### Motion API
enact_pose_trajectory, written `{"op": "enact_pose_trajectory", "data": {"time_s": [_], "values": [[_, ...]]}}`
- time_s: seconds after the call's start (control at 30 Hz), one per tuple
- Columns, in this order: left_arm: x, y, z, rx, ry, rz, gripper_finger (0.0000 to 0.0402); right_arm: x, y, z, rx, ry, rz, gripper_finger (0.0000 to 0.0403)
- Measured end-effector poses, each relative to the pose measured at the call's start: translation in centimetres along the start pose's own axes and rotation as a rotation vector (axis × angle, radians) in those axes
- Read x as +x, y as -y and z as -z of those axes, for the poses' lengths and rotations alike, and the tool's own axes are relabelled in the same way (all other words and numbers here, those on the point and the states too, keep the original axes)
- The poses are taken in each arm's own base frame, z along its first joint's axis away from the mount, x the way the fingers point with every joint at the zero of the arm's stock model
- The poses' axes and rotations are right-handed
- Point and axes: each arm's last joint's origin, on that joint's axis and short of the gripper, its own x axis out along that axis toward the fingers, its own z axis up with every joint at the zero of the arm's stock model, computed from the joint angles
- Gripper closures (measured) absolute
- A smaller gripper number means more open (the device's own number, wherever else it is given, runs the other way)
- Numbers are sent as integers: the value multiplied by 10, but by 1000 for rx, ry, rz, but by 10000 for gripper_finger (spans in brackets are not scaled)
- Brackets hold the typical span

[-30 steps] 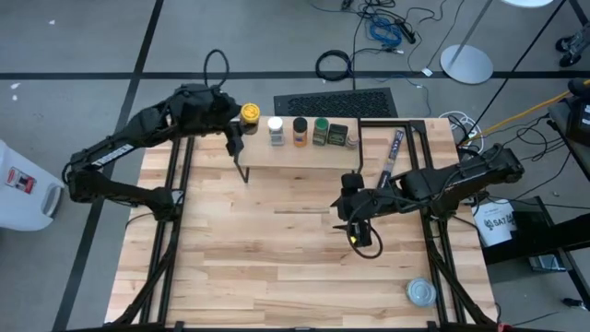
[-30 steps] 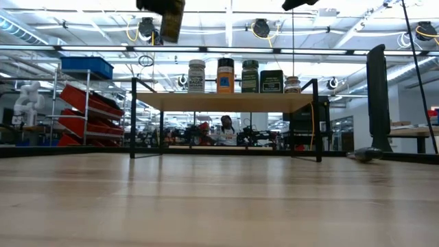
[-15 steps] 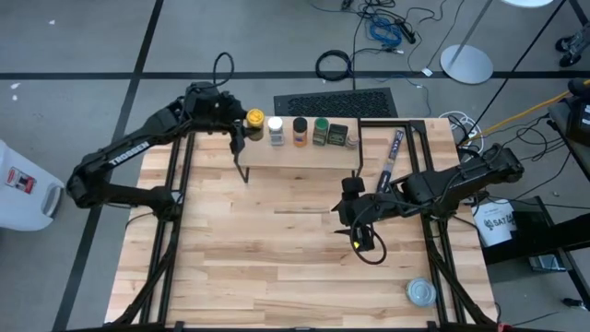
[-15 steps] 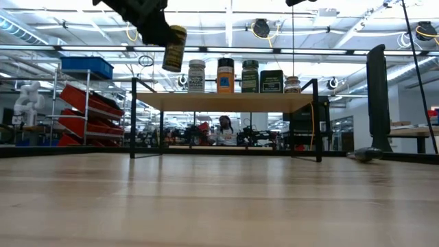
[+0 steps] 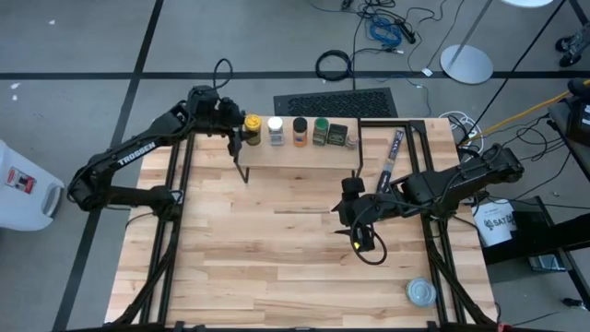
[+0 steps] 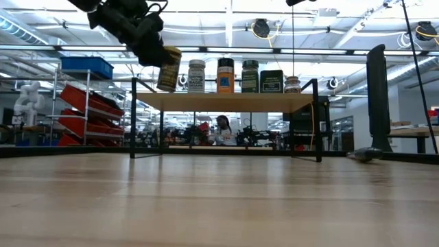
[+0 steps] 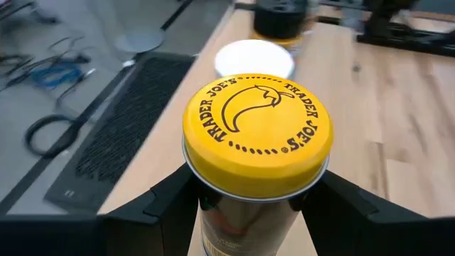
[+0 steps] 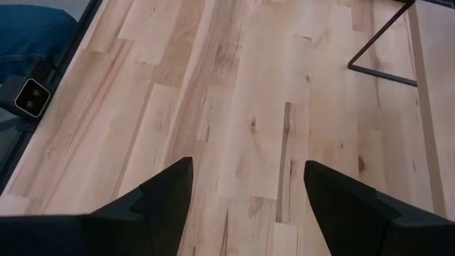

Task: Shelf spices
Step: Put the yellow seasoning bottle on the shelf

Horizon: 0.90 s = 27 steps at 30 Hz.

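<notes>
Left gripper [image 6: 152, 56] clamps yellow-lidded jar [image 6: 168, 68] tilted at shelf [image 6: 226, 101] edge; could topple, bumping white-lidded jar [image 6: 197, 75] on release.

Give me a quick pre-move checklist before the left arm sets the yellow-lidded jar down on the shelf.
1. Grip: left gripper shut on the yellow-lidded jar: ok.
2. Jar upright: tilted in the low view: not ok.
3. Jar base seated on the shelf: cannot tell.
4. Free spot at the shelf's left end, beside the white-lidded jar: ok.
5. Gap to the white-lidded jar: close; cannot tell.
6. Right gripper open over the table, clear of the shelf: ok.
</notes>
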Motion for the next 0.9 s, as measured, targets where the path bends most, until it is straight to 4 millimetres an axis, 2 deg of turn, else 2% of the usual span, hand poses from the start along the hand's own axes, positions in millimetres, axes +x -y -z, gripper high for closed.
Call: {"op": "enact_pose_trajectory", "data": {"time_s": [0.13,0.33,0.9], "values": [[2,-1,7,36,22,63,182,0,0,0,0,0,0,147],[4,-7,18,51,15,50,182,0,0,0,0,0,0,147],[6,-13,17,79,65,87,182,0,0,0,0,4,0,147]]}}
